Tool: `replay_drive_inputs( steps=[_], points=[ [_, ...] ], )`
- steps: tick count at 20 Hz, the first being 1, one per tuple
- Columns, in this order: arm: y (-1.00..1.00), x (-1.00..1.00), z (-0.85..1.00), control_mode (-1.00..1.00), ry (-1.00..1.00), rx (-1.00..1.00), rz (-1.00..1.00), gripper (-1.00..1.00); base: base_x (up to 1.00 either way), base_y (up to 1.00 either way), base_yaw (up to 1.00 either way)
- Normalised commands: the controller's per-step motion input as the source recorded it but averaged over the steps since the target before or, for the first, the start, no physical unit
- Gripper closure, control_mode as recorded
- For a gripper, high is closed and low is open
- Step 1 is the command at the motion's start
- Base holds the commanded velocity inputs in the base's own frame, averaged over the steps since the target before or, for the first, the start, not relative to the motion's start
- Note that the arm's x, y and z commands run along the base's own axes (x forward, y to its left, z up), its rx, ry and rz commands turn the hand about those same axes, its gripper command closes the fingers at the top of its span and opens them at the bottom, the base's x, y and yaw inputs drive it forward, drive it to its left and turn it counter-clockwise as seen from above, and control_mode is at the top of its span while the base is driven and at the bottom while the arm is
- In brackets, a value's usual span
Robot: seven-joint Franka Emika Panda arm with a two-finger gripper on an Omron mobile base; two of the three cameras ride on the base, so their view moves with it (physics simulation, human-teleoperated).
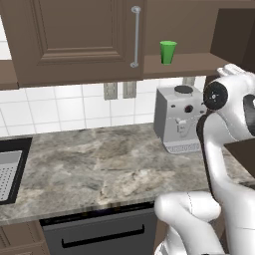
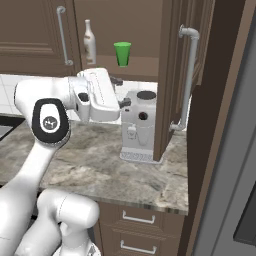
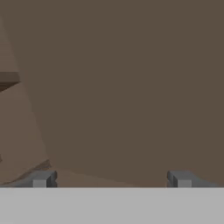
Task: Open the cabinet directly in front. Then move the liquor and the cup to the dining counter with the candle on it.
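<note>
The cabinet's right door (image 2: 172,75) stands swung open, its silver handle (image 2: 187,80) facing out, while the left door (image 1: 74,35) is closed. On the shelf inside, the liquor (image 2: 89,42) stands to the left of the green cup (image 2: 122,53) (image 1: 168,52). My gripper (image 2: 122,92) hangs below the shelf, in front of the coffee machine, and points toward the open door. It is open and holds nothing. In the hand view its fingertips (image 3: 43,178) stand wide apart before a plain brown wooden surface. The dining counter and the candle are out of view.
A grey coffee machine (image 1: 179,119) stands on the marbled counter (image 1: 99,169) under the cabinet. A black sink (image 1: 10,169) lies at the left. Brown drawers (image 2: 137,230) sit below the counter, and a tall dark unit (image 2: 225,150) rises at the right.
</note>
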Motion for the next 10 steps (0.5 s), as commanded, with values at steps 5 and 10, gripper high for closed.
replay_drive_inputs(
  steps=[5,10],
  points=[
    [1.0,0.0,0.07,-1.0,0.0,-0.17,0.27,-1.0,0.0,0.0,0.0],
    [1.0,0.0,0.07,-1.0,0.0,-0.15,0.23,-1.0,0.0,0.0,0.0]
  ],
)
